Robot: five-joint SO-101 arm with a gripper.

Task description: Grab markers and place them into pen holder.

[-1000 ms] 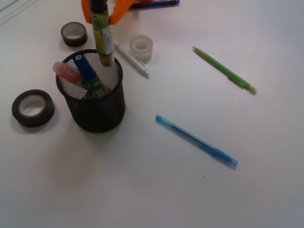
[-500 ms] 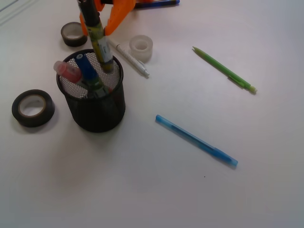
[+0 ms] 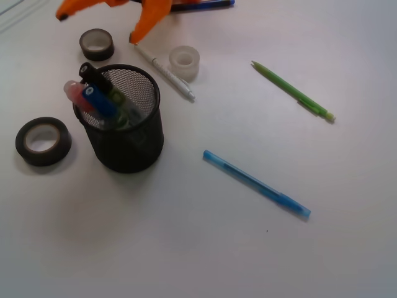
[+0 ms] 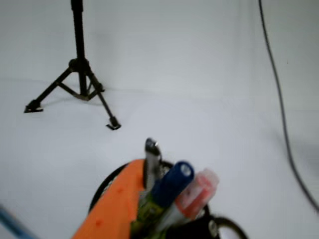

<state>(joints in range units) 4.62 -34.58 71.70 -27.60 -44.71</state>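
Note:
All three markers stand in the black mesh pen holder (image 3: 127, 133), leaning to its left rim: the pink-capped one (image 3: 73, 92), the blue-capped one (image 3: 96, 100) and the black-capped one (image 3: 90, 72). My orange gripper (image 3: 96, 28) is above and behind the holder at the top edge, open wide, with nothing between its fingers. In the wrist view one orange finger (image 4: 112, 209) sits low left, right beside the blue cap (image 4: 174, 180), the pink cap (image 4: 199, 190) and the black marker's end (image 4: 152, 152), over the holder's rim (image 4: 104, 185).
Dark tape rolls lie left of the holder (image 3: 42, 141) and behind it (image 3: 96, 44). A clear tape roll (image 3: 184, 61) and a white pen (image 3: 166, 72) lie behind right. A green pen (image 3: 293, 91) and a blue pen (image 3: 255, 183) lie to the right. A tripod (image 4: 75, 74) stands beyond.
The gripper let go of the black-capped marker, which dropped into the holder and tipped left. The jaws spread wide and drew up and back.

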